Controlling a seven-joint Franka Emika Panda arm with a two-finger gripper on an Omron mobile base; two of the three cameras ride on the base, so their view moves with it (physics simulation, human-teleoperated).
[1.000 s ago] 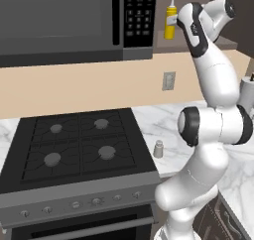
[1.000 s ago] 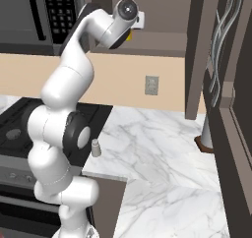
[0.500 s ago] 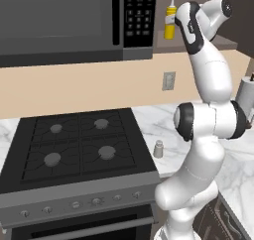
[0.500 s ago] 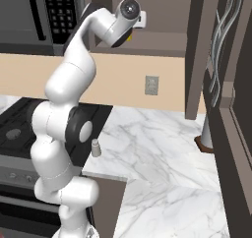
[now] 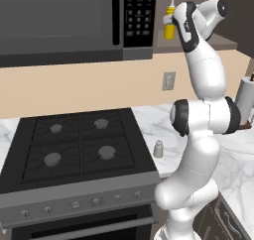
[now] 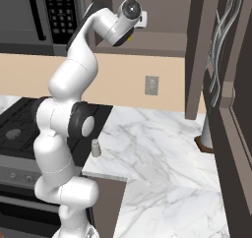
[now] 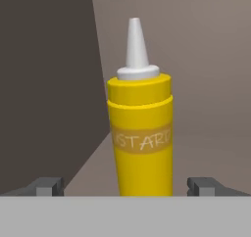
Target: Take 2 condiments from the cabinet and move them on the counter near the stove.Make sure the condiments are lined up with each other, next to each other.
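A slim yellow squeeze bottle (image 7: 142, 133) with a white pointed nozzle stands upright on the cabinet (image 7: 211, 59) shelf, close to its dark side panel. My gripper (image 7: 126, 187) is open; the bottle's base sits between the two fingertips (image 7: 46, 186), with a gap on each side. In the left base view the same bottle (image 5: 170, 27) shows beside the microwave, my raised hand right against it. The small pale grey shaker (image 5: 158, 149) stands upright on the white marble counter (image 5: 149, 117), just right of the black stove (image 5: 74, 145). The right base view shows the shaker (image 6: 96, 147) beside my arm.
A black microwave (image 5: 59, 21) with a keypad hangs over the stove, left of the cabinet. A tall white paper-towel roll (image 5: 245, 92) stands at the counter's right end, near a dark wall panel (image 6: 197, 55). A wall outlet (image 6: 151, 84) sits below the cabinet shelf (image 6: 162, 50).
My hand has edged slightly left toward the yellow bottle in the cabinet and the elbow has shifted a little. The jaws stay open. Bottle and shaker have not moved.
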